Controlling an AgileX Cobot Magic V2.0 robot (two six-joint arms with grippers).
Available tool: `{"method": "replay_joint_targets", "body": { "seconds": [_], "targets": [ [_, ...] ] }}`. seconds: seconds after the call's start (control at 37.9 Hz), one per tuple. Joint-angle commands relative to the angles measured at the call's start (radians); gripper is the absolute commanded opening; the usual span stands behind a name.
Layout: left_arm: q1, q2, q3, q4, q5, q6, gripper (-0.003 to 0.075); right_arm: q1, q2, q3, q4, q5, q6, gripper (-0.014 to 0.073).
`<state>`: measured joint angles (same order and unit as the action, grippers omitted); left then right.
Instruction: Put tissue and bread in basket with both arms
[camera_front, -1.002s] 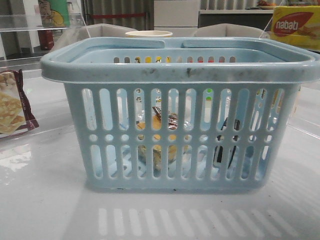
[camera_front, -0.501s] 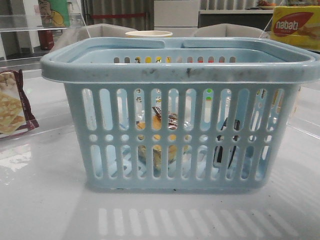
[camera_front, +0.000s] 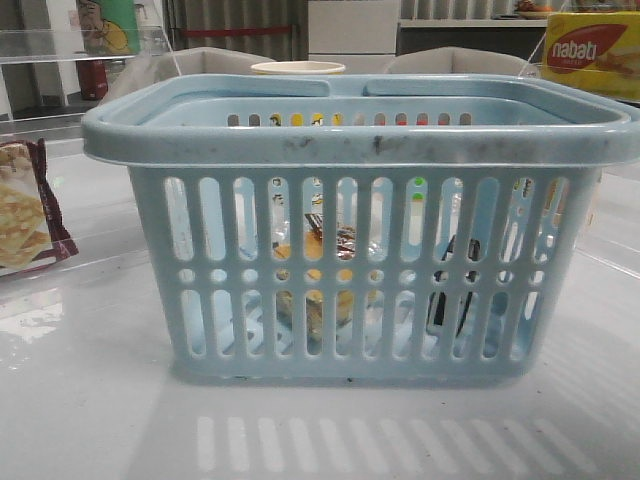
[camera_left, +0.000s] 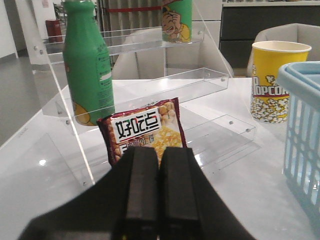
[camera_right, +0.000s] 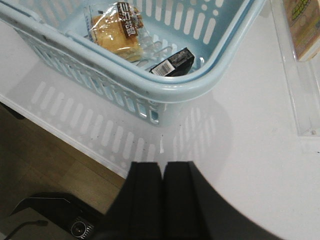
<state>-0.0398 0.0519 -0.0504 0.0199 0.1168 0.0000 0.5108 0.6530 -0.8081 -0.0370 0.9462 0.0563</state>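
The light-blue basket (camera_front: 350, 140) stands in the middle of the table; it also shows in the right wrist view (camera_right: 175, 90) and at the edge of the left wrist view (camera_left: 302, 120). The bread (camera_right: 117, 30) lies on the basket floor and shows through the slots in the front view (camera_front: 325, 265). The dark tissue packet (camera_right: 172, 63) lies inside next to it, near a corner, and shows in the front view (camera_front: 455, 285). My left gripper (camera_left: 159, 150) is shut and empty, away from the basket. My right gripper (camera_right: 162, 164) is shut and empty, outside the basket near the table edge.
A maroon-edged cracker packet (camera_left: 142, 130) leans by a clear acrylic shelf (camera_left: 150, 90) holding a green bottle (camera_left: 89, 65); it shows at the left in the front view (camera_front: 25, 215). A popcorn cup (camera_left: 277, 80) stands behind the basket. A yellow Nabati box (camera_front: 595, 50) is at the far right.
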Motion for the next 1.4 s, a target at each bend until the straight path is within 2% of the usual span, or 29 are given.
{"method": "replay_joint_targets", "body": {
  "seconds": [0.0, 0.08, 1.08, 1.19, 1.37],
  "targets": [
    [0.018, -0.031, 0.031, -0.02, -0.139, 0.005, 0.0091, 0.0, -0.001, -0.023, -0.012, -0.055, 0.0, 0.0029],
    [0.018, -0.056, 0.059, -0.02, -0.174, 0.005, 0.0091, 0.0, -0.001, -0.023, -0.012, -0.055, 0.0, 0.0029],
    [0.015, -0.075, 0.057, -0.012, -0.175, 0.005, 0.0091, 0.0, -0.012, -0.015, -0.016, -0.059, 0.0, 0.0029],
    [0.015, -0.075, 0.057, -0.012, -0.175, 0.005, 0.0091, -0.057, -0.064, 0.028, -0.047, -0.102, -0.029, 0.0029],
    [0.015, -0.075, 0.057, -0.012, -0.175, 0.005, 0.0091, -0.214, -0.226, 0.196, -0.05, -0.305, -0.035, 0.0029]
  ]
}}
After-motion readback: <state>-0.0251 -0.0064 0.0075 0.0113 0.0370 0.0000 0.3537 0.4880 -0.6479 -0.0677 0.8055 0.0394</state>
